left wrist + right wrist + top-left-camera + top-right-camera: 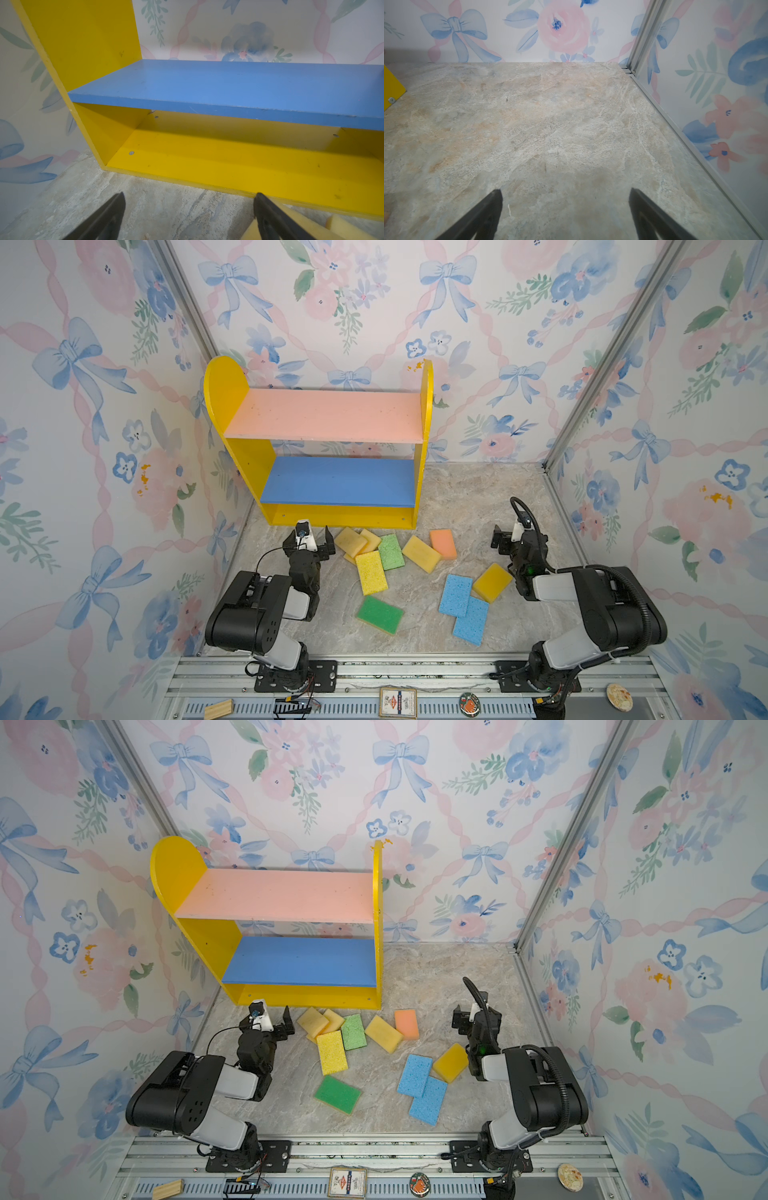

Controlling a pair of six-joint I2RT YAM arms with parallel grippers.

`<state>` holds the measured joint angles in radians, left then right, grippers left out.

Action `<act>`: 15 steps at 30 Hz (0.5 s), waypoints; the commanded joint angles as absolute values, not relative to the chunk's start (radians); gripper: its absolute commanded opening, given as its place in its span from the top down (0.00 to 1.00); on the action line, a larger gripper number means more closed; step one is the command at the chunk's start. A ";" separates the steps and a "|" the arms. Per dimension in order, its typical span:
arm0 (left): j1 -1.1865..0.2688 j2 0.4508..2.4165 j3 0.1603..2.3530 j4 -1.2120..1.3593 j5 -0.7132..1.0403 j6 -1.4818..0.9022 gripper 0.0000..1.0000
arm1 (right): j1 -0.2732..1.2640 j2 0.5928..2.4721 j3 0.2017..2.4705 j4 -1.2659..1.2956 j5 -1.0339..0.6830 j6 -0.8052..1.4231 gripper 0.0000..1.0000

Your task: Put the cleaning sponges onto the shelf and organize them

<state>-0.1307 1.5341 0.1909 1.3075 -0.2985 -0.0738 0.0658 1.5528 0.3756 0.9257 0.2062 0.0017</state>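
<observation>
The shelf (324, 414) stands at the back left with its pink upper board and blue lower board (340, 481) both bare. The cleaning sponges lie loose on the floor in front of it: several yellow ones (371, 572), a light green one (390, 551), an orange one (443, 543), a dark green one (380, 614) and two overlapping light blue ones (455, 595). My left gripper (309, 537) (190, 195) hangs open just before the shelf's base, a yellow sponge (340, 226) beside one finger. My right gripper (513, 533) (565, 191) is open over bare floor, right of the orange sponge.
Flowered walls close in the back and both sides, with metal frame posts (590, 377) at the corners. The shelf's blue lower board and yellow base span the left wrist view. A metal rail (415, 672) with the arm mounts runs along the front edge.
</observation>
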 commanded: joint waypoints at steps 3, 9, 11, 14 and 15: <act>-0.140 1.425 0.263 1.130 -0.409 -0.082 0.02 | 0.050 1.444 0.461 0.697 0.252 0.049 0.03; -0.147 1.263 0.317 0.943 -0.480 -0.211 0.02 | 0.016 1.318 0.594 0.393 0.303 0.176 0.03; -0.146 1.214 0.348 0.838 -0.503 -0.300 0.02 | -0.020 1.278 0.651 0.278 0.241 0.264 0.03; -0.149 1.161 0.413 0.682 -0.497 -0.378 0.02 | -0.028 1.231 0.736 0.117 0.210 0.308 0.03; -0.152 1.146 0.431 0.644 -0.494 -0.399 0.02 | -0.028 1.216 0.756 0.080 0.200 0.321 0.03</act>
